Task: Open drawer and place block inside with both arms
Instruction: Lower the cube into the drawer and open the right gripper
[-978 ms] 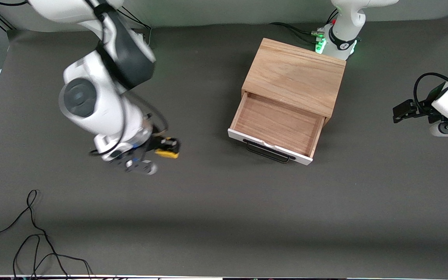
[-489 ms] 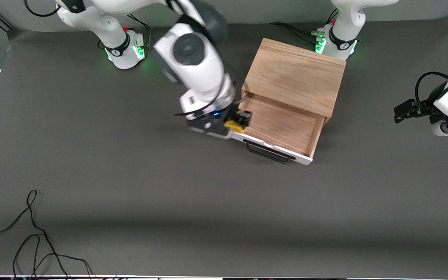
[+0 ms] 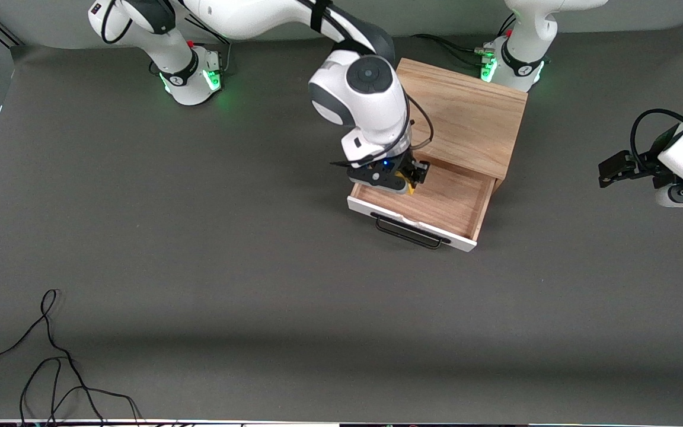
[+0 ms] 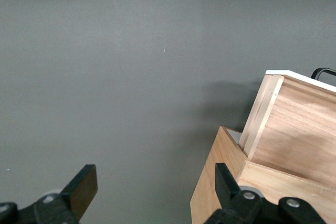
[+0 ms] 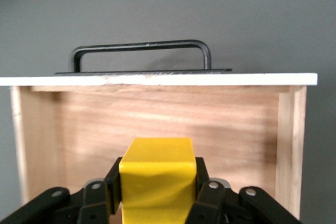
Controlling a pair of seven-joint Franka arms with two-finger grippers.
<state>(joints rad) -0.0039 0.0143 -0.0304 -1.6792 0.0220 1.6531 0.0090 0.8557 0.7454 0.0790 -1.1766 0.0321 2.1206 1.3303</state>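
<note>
The drawer (image 3: 436,198) stands pulled out of the light oak cabinet (image 3: 466,107), with its white front and black wire handle (image 3: 408,234) toward the front camera. My right gripper (image 3: 408,179) is shut on the yellow block (image 3: 408,186) and holds it over the drawer's wood interior, at the end toward the right arm. In the right wrist view the block (image 5: 156,179) sits between the fingers (image 5: 203,182), and the drawer's front (image 5: 157,79) and handle (image 5: 140,51) show past it. My left gripper (image 3: 614,169) waits open and empty at the left arm's end of the table; its wrist view (image 4: 155,192) shows the cabinet's side (image 4: 218,182).
Black cables (image 3: 51,367) lie on the grey table near the front camera at the right arm's end. The green-lit arm bases (image 3: 193,77) (image 3: 510,65) stand along the robots' edge, the left one close to the cabinet.
My right gripper has carried the yellow block from over the table toward the right arm's end across to over the open drawer. The left arm has not moved.
</note>
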